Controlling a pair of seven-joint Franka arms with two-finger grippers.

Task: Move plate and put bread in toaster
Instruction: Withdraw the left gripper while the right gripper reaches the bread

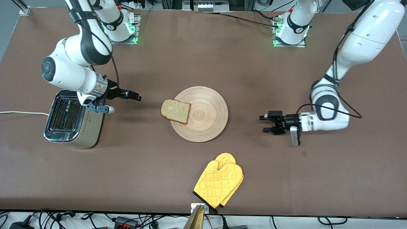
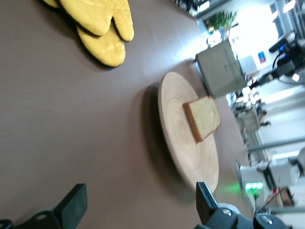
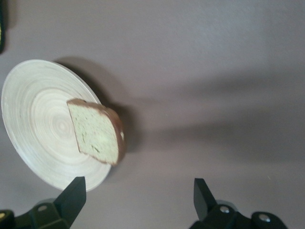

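Observation:
The round wooden plate (image 1: 211,119) lies mid-table. The bread (image 1: 175,111) rests on its rim toward the right arm's end and overhangs the edge. The toaster (image 1: 71,119) stands at the right arm's end of the table, slots up. My left gripper (image 1: 262,123) is open and empty, low over the table beside the plate on the left arm's side, a gap away from it. In the left wrist view the plate (image 2: 181,143), bread (image 2: 204,117) and toaster (image 2: 220,69) lie ahead of the gripper (image 2: 140,205). My right gripper (image 1: 137,96) is open and empty between toaster and bread. Its wrist view shows the plate (image 3: 38,124) and bread (image 3: 95,131) past the gripper (image 3: 138,198).
Yellow oven mitts (image 1: 219,184) lie near the table's front edge, nearer to the front camera than the plate, and show in the left wrist view (image 2: 102,24). The toaster's white cord (image 1: 19,112) runs off the table's end.

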